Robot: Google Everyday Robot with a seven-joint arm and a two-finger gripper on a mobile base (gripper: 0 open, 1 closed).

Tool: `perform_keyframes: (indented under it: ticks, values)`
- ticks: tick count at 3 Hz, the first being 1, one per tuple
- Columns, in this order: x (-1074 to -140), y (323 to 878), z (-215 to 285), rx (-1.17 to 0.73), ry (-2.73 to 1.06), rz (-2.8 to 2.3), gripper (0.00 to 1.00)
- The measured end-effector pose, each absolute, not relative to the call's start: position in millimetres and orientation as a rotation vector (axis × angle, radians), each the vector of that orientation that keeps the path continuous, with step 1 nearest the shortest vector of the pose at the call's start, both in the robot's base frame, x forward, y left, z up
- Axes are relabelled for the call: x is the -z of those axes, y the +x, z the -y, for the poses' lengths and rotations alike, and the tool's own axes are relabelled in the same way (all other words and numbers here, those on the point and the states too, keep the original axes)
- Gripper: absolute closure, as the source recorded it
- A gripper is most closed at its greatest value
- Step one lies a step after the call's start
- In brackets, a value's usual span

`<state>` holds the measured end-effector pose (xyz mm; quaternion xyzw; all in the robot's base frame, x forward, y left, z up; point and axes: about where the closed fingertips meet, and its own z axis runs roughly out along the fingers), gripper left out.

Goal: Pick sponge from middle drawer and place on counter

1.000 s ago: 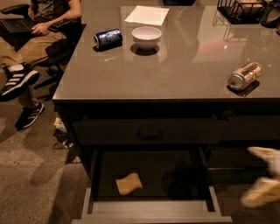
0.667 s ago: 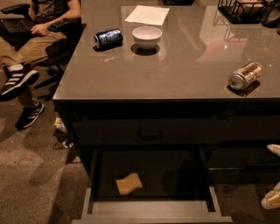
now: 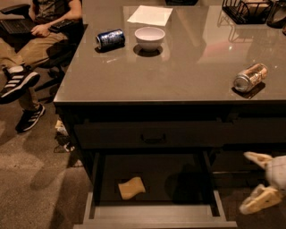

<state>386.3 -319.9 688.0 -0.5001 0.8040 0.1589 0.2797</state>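
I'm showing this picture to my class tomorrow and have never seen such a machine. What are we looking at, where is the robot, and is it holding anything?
There is one camera view, looking down on a counter and its open middle drawer. The robot is mostly out of sight: only its gripper shows at the lower right, beside the drawer. Its two pale fingers are apart and hold nothing. On the counter are a blue can on its side, a white bowl, a paper sheet, a silver can on its side and a wire basket. A pale-yellow sponge lies in the drawer. A seated person is at the upper left.
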Motion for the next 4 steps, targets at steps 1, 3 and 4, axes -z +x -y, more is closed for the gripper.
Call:
perform_keyframes:
  ticks: [1, 3, 4]
  values:
    - [-654, 401, 263, -0.542, -1.411, -2.053, 0.0]
    - [-625, 409, 215, -0.623, -1.429, -1.983, 0.0]
    - [-590, 425, 188, -0.658, -1.448, -1.967, 0.0]
